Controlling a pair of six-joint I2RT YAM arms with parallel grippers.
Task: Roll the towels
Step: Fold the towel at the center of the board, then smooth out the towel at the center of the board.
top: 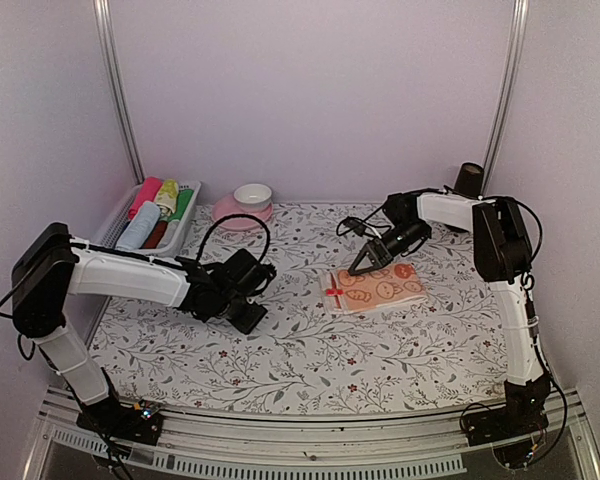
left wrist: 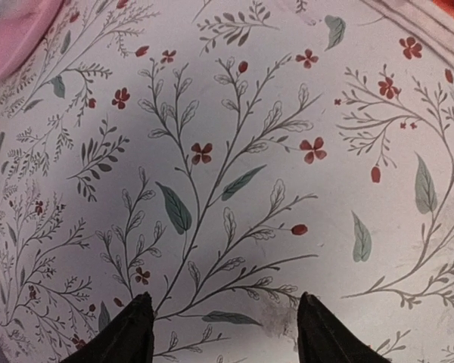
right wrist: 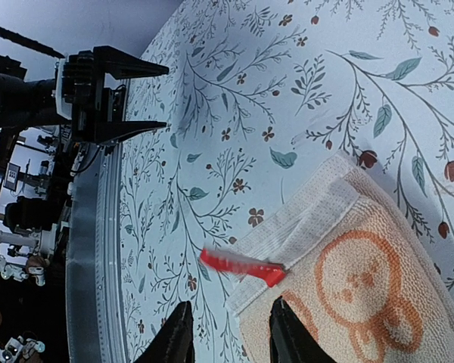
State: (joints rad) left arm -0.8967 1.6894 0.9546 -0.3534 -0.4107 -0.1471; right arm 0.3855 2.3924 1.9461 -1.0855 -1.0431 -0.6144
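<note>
Right wrist view: the right gripper (right wrist: 231,304) is seen with its two dark fingers (right wrist: 178,336) parted and nothing clasped between them. Only a cloth edge and patterned sheet are visible through the gap. The gripper is poised just above one corner of the peach-orange towel (right wrist: 363,287), which is spread flat and unrolled on the floral table sheet (right wrist: 303,91). A round-faced orange print is shown on the towel's nap, and a doubled hem is visible along its edge. A red tag (right wrist: 242,266) is seen sticking out from that hem onto the sheet, just beyond the fingertips.

From the top external camera the towel is found to the right of the table's middle, with the right gripper tilted down over its upper left edge.

The left gripper (left wrist: 225,296) is likewise released and empty. Its jaws are spread and pointed down at bare sheet, well to the left of the towel.

A basket (top: 108,228) is set at the far left of the table and packed with pink, yellow-green and red items and a pale blue roll (top: 140,228). Whether that roll is a towel cannot be told. Just beside the basket, a white bowl (top: 252,194) is placed on a pink plate (top: 230,214).
</note>
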